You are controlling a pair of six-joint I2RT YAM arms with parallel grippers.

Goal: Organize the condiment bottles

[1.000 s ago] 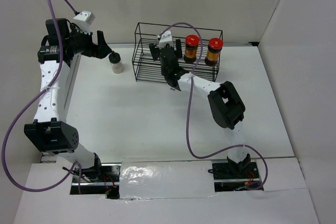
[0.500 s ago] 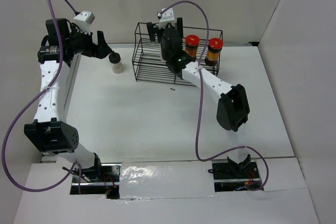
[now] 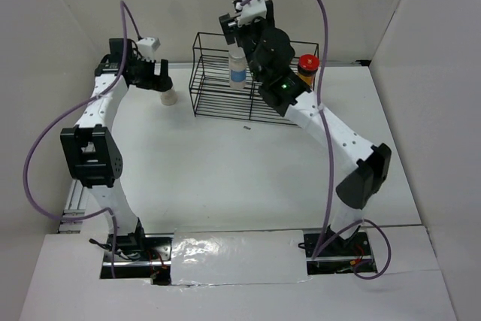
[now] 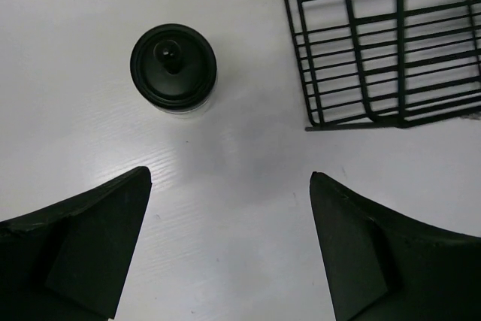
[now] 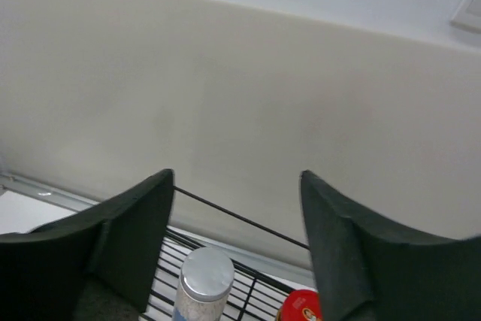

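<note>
blue-labelled bottle (image 3: 237,71): upright in rack (image 3: 214,95) | red-lidded jar (image 3: 307,69): upright, rack right end | black-capped bottle (image 4: 173,67): upright, left of rack

the black-capped bottle (image 4: 173,68) stands alone on the bench (image 3: 225,163), bare surface all round it. the wire rack (image 4: 376,43) is near on its right, an open strip between them. the left gripper (image 4: 229,182) hangs above, jaws wide. in the rack the left end is free, the white bottle (image 3: 237,71) stands mid-rack, and the right arm (image 3: 285,89) overhangs the stretch up to the red-lidded jar (image 3: 307,68).
</note>
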